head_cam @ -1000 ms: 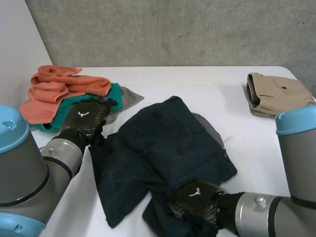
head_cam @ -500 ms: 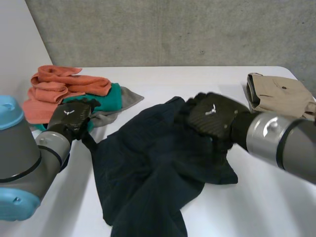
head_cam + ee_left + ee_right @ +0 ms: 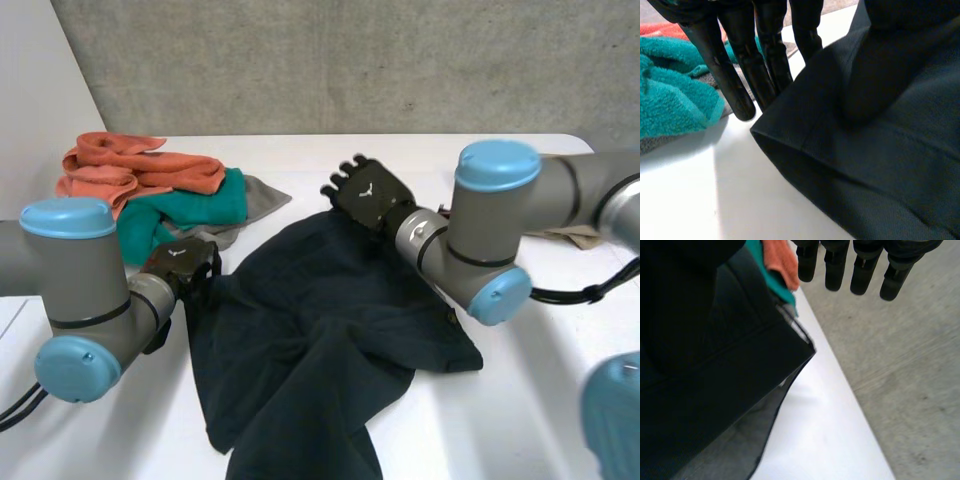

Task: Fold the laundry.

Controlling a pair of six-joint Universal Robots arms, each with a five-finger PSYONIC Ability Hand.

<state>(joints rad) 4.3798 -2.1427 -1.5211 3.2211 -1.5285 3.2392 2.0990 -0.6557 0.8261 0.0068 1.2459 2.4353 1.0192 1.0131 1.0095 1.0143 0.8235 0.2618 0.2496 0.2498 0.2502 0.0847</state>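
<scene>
The white table carries everything, with its middle given over to the piece being worked on. That piece is a large dark navy woven garment, which lies rumpled across the centre. Its near end is bunched into a loose tail towards the front edge, and its far edge is drawn up under the right robot hand. It is spread rather than heaped, which I take to mean it is being laid out so that a clean fold can be made.

At the far left corner sits a heap of orange terry towels on a teal towel, with a flat grey cloth at its edge. The heap looks like laundry waiting its turn, kept just beside the work area.

The right robot hand hovers over the garment's far edge. Its fingers are straight and spread, gripping nothing, and the cloth's corner hangs apart from them.

The left robot hand sits low at the garment's left hem, near the teal towel. It is probably there to anchor that side. Whether it has hold of the hem I cannot tell.
</scene>
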